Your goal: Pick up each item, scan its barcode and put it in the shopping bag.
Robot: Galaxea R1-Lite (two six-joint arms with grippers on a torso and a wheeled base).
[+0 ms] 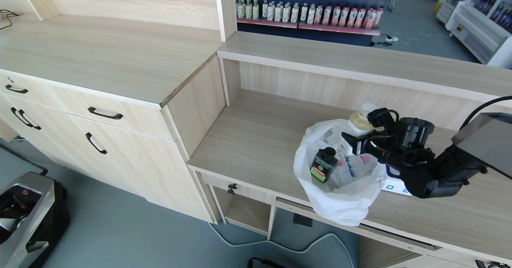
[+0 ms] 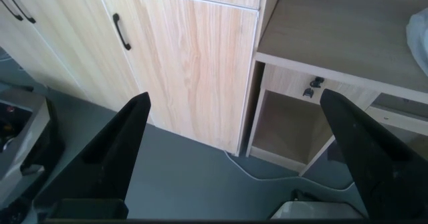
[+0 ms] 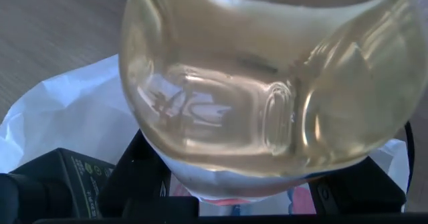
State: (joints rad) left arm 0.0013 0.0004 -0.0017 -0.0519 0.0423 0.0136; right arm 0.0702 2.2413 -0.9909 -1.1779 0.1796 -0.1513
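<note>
My right gripper (image 1: 366, 135) is shut on a clear bottle (image 1: 359, 124) of pale yellow liquid with a white cap, holding it upright over the far rim of the white shopping bag (image 1: 340, 198) on the lower counter. A small black bottle (image 1: 323, 165) stands inside the bag. In the right wrist view the held bottle (image 3: 267, 83) sits close up, with the bag (image 3: 60, 110) and the black bottle (image 3: 60, 177) beneath it. My left gripper (image 2: 234, 150) hangs open and empty over the grey floor beside the cabinet.
The bag sits near the front edge of the lower counter (image 1: 256, 140). A white flat pack (image 1: 394, 187) lies just to the right of the bag under my right arm. A raised ledge (image 1: 360, 62) runs along the back. Cabinet doors (image 2: 194, 57) and an open cubby (image 2: 287, 124) face the left gripper.
</note>
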